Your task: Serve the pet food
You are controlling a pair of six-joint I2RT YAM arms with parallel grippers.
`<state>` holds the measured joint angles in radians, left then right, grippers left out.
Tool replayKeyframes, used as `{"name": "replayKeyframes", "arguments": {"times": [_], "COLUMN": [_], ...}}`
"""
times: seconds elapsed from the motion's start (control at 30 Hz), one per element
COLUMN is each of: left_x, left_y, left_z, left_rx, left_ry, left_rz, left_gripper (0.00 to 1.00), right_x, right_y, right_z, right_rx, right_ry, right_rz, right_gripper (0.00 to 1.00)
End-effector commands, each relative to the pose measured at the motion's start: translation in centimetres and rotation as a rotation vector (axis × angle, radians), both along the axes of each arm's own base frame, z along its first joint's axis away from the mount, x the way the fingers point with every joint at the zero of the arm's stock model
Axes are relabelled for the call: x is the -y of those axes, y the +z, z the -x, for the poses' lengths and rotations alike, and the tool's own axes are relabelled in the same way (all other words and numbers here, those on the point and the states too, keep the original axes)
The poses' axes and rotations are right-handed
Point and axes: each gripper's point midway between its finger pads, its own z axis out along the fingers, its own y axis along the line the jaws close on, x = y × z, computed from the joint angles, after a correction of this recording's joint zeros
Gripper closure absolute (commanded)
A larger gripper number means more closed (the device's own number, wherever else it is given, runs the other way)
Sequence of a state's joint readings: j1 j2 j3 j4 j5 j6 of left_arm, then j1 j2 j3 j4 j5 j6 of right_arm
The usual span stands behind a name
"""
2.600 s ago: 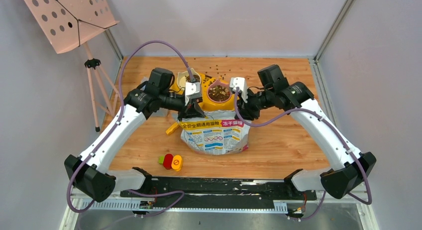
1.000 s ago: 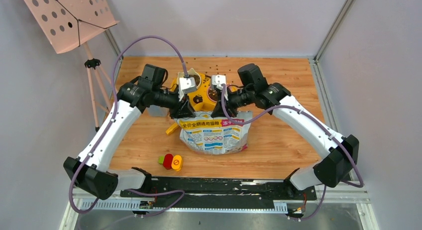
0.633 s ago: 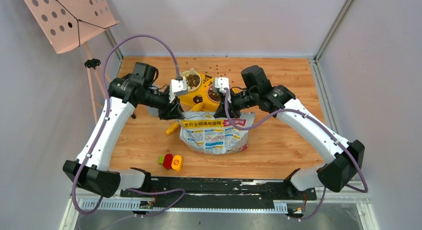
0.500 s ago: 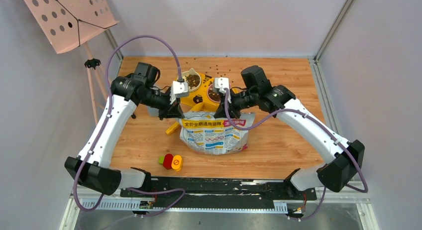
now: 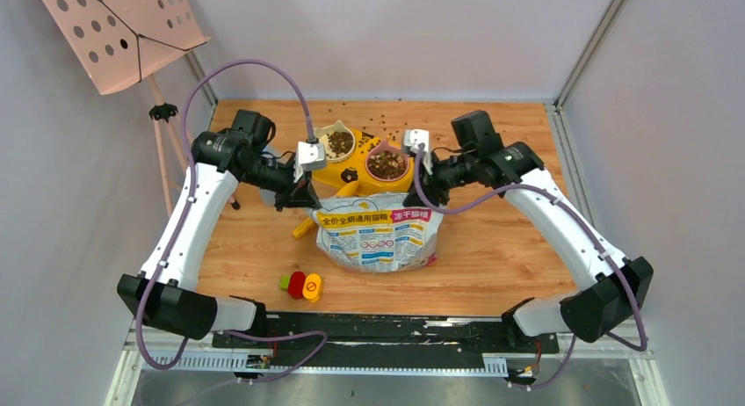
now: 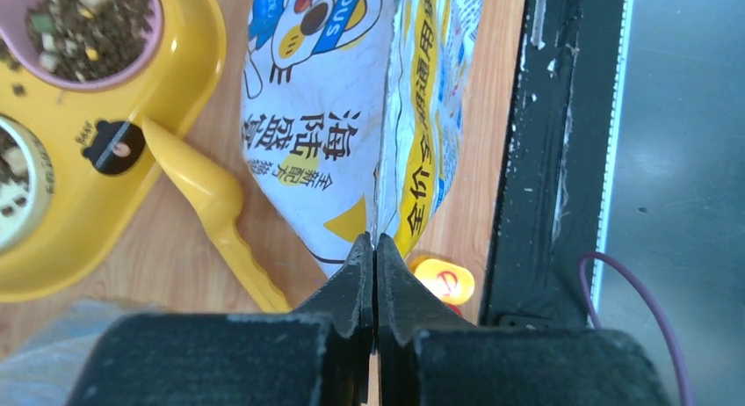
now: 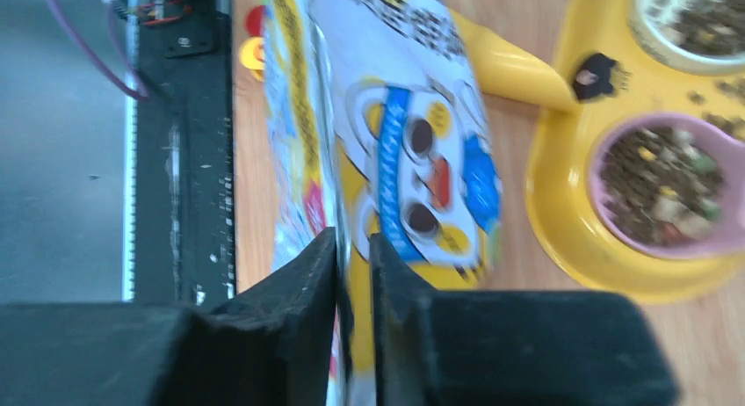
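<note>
Beyond the bag, pet food [image 5: 386,164] fills the pink bowl [image 7: 694,243] and the cream bowl [image 7: 646,32] beside it, both set in the yellow tray [image 5: 358,170]. Loose pellets dot the table [image 5: 492,248] farther back. Against the tray's near side lies the yellow scoop [image 6: 211,195], then the printed bag [image 5: 378,239]. My left gripper [image 6: 375,243] has its jaws pressed together by the bag's left end. My right gripper [image 7: 353,243] stands a slit apart, the bag's edge showing in the gap.

We cannot read the bag [image 7: 413,160] in the right wrist view, where blur smears its print. From above, the scoop [image 5: 304,226] is partly hidden behind it, and the pet food [image 5: 386,164] shows as a speckle of separate pellets.
</note>
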<state>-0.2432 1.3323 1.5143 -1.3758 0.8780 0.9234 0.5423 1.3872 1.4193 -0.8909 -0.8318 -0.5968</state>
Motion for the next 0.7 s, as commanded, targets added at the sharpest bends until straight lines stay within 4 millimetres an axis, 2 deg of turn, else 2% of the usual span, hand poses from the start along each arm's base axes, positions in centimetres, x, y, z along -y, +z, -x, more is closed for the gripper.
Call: {"name": "replayKeyframes", "arguments": {"times": [0.0,0.1,0.13,0.17,0.27,0.3,0.37,0.4,0.43,0.47,0.5,0.57,0.6,0.63,0.67], "left_x": [-3.5,-3.5,-3.5,-3.4,-3.1,-3.1,-2.9,-2.9,-2.9,-2.9,-3.0,-3.6,-3.8,-4.7,-5.1], "left_y": [-0.6,-0.7,-0.7,-0.8,-0.9,-0.8,-0.2,0.2,1.1,1.7,2.9,4.6,6.1,6.6,8.0], "left_z": [0.4,0.3,0.3,0.2,0.1,-0.2,-0.8,-1.0,-1.5,-1.7,-2.3,-3.6,-4.8,-5.7,-6.6], "left_rx": [-0.025,-0.024,-0.03,-0.028,-0.04,-0.032,-0.018,0.0,0.04,0.065,0.118,0.189,0.257,0.257,0.313], "left_ry": [0.108,0.125,0.131,0.136,0.153,0.157,0.202,0.214,0.242,0.259,0.301,0.398,0.451,0.554,0.604], "left_rz": [-0.1,-0.088,-0.082,-0.075,-0.057,-0.053,-0.037,-0.029,-0.009,0.0,0.019,0.034,0.057,0.053,0.079], "left_gripper": [1.0,1.0,1.0,1.0,1.0,1.0,0.84,0.71,0.65,0.55,0.51,0.3,0.24,0.15,0.13], "right_x": [6.5,9.2,9.9,10.3,11.1,11.3,12.3,12.9,13.7,14.7,15.9,18.5,19.7,21.1,22.5], "right_y": [2.4,2.2,2.3,2.6,3.2,3.4,4.2,4.8,5.4,6.0,6.8,7.7,8.1,8.6,8.9], "right_z": [-1.3,-1.0,-1.0,-0.8,-1.1,-1.4,-2.9,-3.8,-4.7,-5.7,-6.9,-9.1,-10.1,-11.2,-12.3], "right_rx": [0.088,0.072,0.072,0.071,0.048,0.04,0.031,0.025,0.024,0.011,0.007,-0.021,-0.051,-0.064,-0.079], "right_ry": [-0.162,-0.196,-0.205,-0.199,-0.239,-0.265,-0.372,-0.438,-0.503,-0.583,-0.677,-0.841,-0.93,-1.02,-1.12], "right_rz": [0.064,0.091,0.087,0.072,0.047,0.047,0.042,0.029,0.011,-0.004,-0.018,-0.036,-0.055,-0.067,-0.075], "right_gripper": [0.77,0.8,0.92,1.0,0.98,0.89,0.67,0.6,0.55,0.47,0.41,0.37,0.34,0.33,0.33]}}
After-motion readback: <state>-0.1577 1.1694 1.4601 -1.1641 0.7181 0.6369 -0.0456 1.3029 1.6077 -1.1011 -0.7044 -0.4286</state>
